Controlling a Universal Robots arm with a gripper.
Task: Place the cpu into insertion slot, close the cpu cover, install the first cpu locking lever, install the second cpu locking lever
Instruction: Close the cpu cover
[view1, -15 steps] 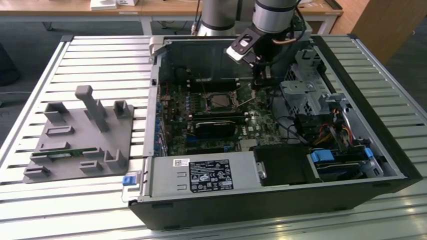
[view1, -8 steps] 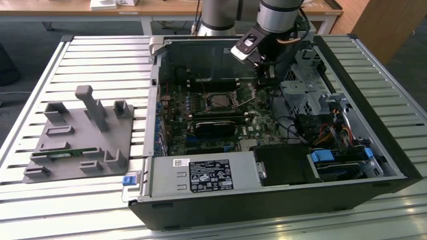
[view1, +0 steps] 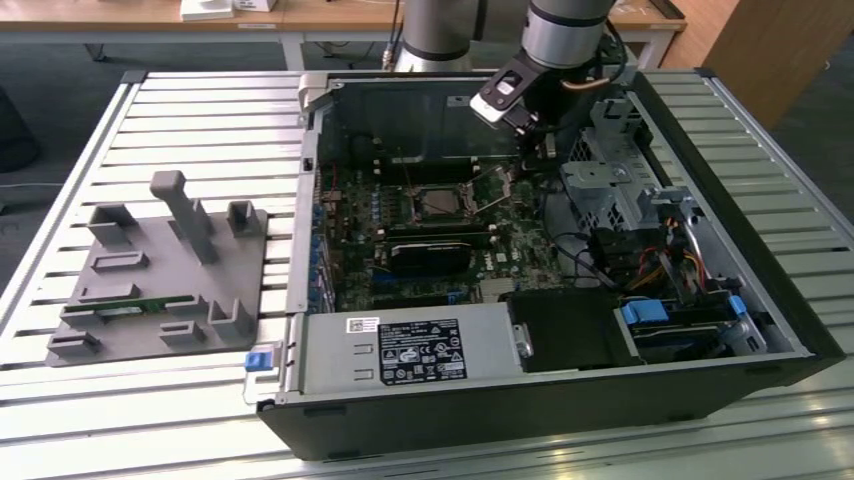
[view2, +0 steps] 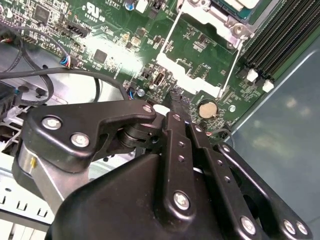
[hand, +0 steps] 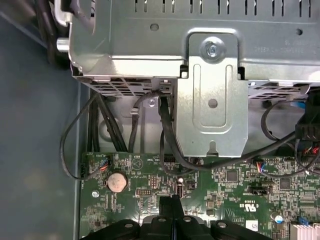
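In the exterior view the cpu (view1: 438, 203) lies grey and flat in the insertion slot (view1: 416, 188) on the green board inside the open computer case. The cpu cover (view1: 491, 186) is swung open to the exterior view's right of the slot, and the board shows through its cut-out. In the second wrist view the cover (view2: 192, 82) is a thin silvery frame with the cpu (view2: 240, 4) past its hinge. My gripper (view1: 534, 148) hangs over the board with its black fingers (view2: 176, 100) shut on nothing. Its tips (hand: 172, 204) sit just beside the cover's free edge.
A metal drive cage (hand: 215, 75) with black cables (hand: 165, 125) stands close to the exterior view's right of the gripper. A coin battery (view2: 208, 108) and long memory slots (view2: 277, 40) flank the cover. A power supply (view1: 400, 350) fills the case's near end. A grey fixture (view1: 160, 270) sits on the slatted table.
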